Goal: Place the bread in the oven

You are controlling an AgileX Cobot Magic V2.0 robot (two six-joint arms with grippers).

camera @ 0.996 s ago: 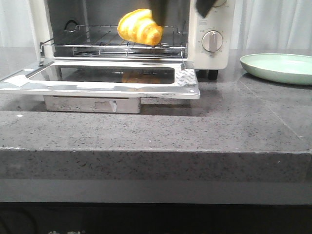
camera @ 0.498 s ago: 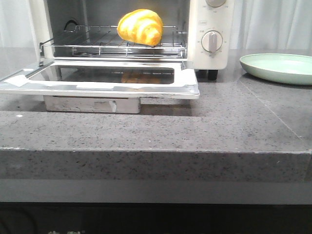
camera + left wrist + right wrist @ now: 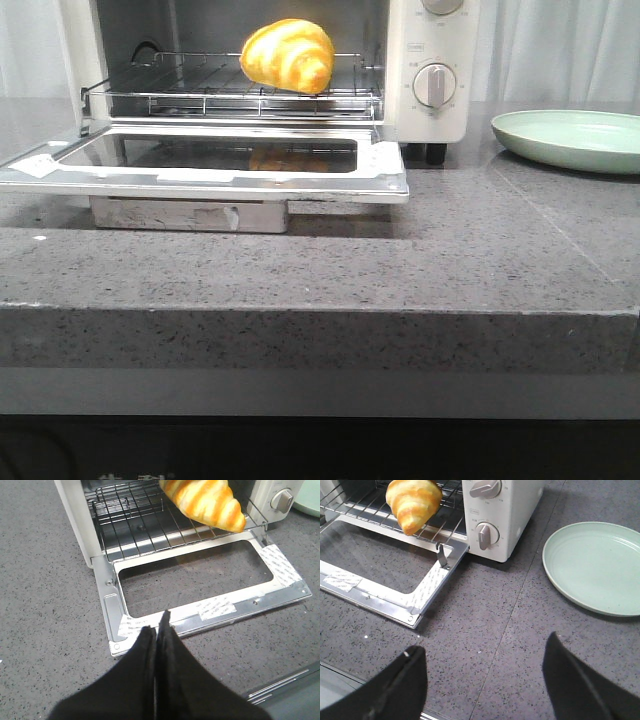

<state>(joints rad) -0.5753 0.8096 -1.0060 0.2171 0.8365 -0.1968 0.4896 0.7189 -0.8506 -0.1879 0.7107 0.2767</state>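
From the front, you saw the bread sitting on the wire rack inside the oven, toward the right side of the cavity, with the glass door dropped flat over the grey worktop and a pale green plate off to the right, well apart from the oven. Neither arm showed in that view. From the left wrist, you had the left pincer hanging above the front edge of the open door, its two black fingers pressed together with nothing between them; the bread lay beyond it on the rack, one pointed end reaching out over the rack's front bar. From the right wrist, you saw the right pincer with its fingers spread wide apart and empty above bare worktop, the plate beyond one finger and the oven's two knobs and the bread farther off.
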